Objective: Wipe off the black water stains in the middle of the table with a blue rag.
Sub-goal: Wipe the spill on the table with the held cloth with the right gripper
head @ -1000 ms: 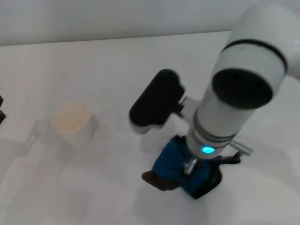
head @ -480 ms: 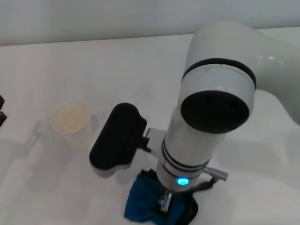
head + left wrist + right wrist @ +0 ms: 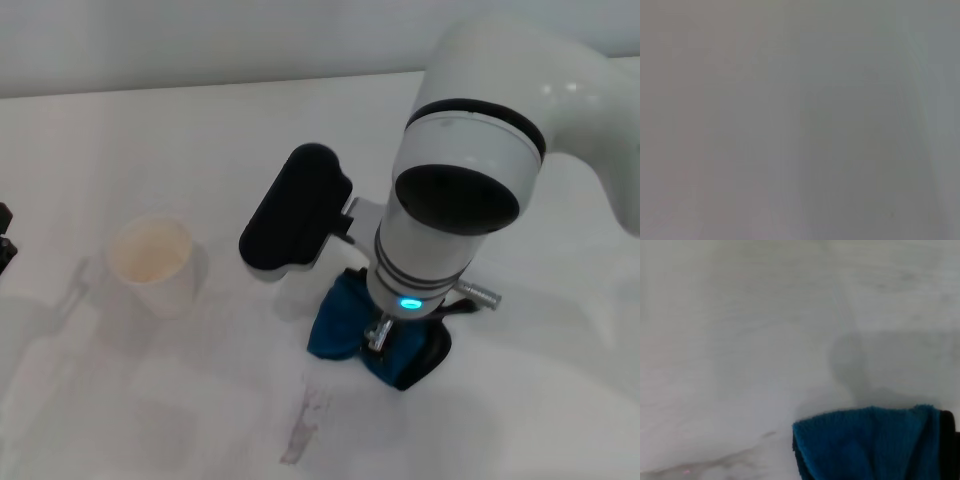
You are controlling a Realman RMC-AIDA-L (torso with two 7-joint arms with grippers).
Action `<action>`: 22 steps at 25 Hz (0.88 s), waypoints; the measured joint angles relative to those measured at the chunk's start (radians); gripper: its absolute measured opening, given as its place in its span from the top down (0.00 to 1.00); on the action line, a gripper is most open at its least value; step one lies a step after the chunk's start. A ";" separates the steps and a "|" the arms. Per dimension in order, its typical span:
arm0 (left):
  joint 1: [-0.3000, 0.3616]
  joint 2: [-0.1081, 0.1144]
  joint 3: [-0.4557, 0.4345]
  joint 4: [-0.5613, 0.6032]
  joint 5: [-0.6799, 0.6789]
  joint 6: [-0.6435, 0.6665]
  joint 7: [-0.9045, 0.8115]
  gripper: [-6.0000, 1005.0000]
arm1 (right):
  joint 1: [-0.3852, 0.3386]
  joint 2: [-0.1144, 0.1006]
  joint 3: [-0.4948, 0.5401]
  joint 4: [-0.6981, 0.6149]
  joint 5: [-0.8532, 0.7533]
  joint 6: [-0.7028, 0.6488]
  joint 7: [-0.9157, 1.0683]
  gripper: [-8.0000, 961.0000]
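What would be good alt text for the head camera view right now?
The right arm's gripper presses a blue rag onto a white table, with a faint reddish smear just in front of it. A white paper cup stands to the left.

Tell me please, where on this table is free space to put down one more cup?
The table is bare along the far edge, behind the paper cup and the right arm. The near left corner, below the cup, is also bare. It is crowded in the middle: the right hand presses the blue rag there, and a faint smear lies just in front.
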 joint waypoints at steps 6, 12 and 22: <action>-0.004 0.000 0.000 0.001 0.000 0.000 0.000 0.13 | -0.004 0.000 0.012 0.002 -0.003 0.007 0.001 0.86; -0.010 0.001 0.000 -0.004 -0.004 -0.012 0.001 0.13 | 0.008 -0.002 -0.066 -0.036 0.126 -0.026 -0.022 0.86; -0.014 0.002 0.001 0.002 0.001 -0.019 0.037 0.13 | 0.043 0.000 -0.178 -0.093 0.266 -0.119 -0.018 0.89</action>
